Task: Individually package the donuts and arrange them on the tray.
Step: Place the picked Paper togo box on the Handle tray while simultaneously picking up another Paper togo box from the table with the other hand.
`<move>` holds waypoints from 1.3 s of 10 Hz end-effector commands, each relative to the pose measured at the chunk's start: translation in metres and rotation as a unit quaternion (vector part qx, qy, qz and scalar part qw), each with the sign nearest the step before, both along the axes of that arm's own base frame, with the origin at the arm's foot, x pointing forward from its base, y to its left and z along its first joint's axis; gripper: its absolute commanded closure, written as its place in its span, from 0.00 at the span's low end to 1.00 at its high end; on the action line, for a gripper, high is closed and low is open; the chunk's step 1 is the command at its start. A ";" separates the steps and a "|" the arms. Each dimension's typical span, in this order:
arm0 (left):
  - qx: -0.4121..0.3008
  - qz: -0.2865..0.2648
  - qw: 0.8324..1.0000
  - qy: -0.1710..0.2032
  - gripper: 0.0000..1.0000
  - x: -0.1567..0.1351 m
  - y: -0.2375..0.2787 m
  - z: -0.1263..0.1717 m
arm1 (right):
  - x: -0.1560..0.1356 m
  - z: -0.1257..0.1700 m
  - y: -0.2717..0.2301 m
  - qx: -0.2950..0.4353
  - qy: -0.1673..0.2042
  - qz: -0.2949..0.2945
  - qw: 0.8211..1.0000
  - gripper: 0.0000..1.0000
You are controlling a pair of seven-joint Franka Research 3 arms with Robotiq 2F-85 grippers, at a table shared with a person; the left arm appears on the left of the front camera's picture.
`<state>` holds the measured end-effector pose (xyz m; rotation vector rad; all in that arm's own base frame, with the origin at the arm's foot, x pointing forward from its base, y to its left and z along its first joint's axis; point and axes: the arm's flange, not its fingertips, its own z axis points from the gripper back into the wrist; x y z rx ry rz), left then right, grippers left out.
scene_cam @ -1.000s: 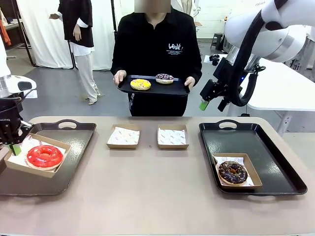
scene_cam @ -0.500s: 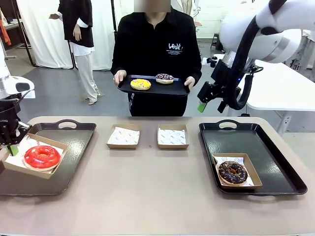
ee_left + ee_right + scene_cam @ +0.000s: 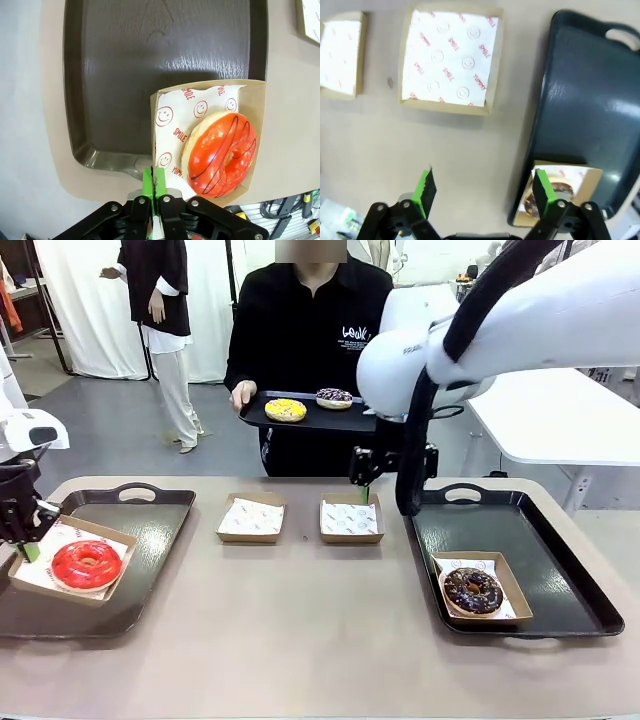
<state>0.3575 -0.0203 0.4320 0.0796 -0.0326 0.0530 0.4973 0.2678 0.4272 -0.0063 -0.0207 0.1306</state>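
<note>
At far left, the left gripper [image 3: 28, 545] is clamped on the corner of the box [image 3: 255, 100] carrying the red donut [image 3: 87, 564], which overhangs the left tray [image 3: 150, 540] — best eased level, fully inside the rim. Mid-table, the right gripper [image 3: 485, 190] hangs with jaws apart above an empty box [image 3: 351, 538]; the chocolate donut [image 3: 473, 590] sits boxed on the right tray [image 3: 560, 570].

The red donut [image 3: 220, 152] wears a glossy, wet-looking glaze. Its box [image 3: 252, 97] is matt brown cardboard, lined with thin white printed paper [image 3: 170, 115]. The left tray [image 3: 150, 50] is dark plastic with a soft sheen and fine grain. The bench [image 3: 300, 630] is smooth, matt tan. The right tool [image 3: 483, 172] has matt green pads [image 3: 426, 187] on black plastic.
</note>
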 end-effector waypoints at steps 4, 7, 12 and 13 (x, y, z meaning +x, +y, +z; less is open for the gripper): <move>0.012 0.005 1.000 0.008 0.99 -0.009 -0.001 -0.041 | 0.039 -0.020 0.009 0.000 -0.003 -0.014 1.000 0.00; 0.002 -0.003 1.000 0.013 0.99 0.011 -0.002 -0.022 | 0.030 -0.021 0.008 0.003 0.014 -0.007 1.000 0.00; -0.009 0.011 1.000 0.004 0.99 0.017 -0.004 -0.030 | 0.040 -0.036 0.012 0.014 -0.025 -0.065 0.997 0.00; -0.009 0.008 1.000 -0.001 0.99 0.021 -0.007 -0.032 | 0.045 -0.042 0.010 0.030 -0.044 -0.080 0.995 0.00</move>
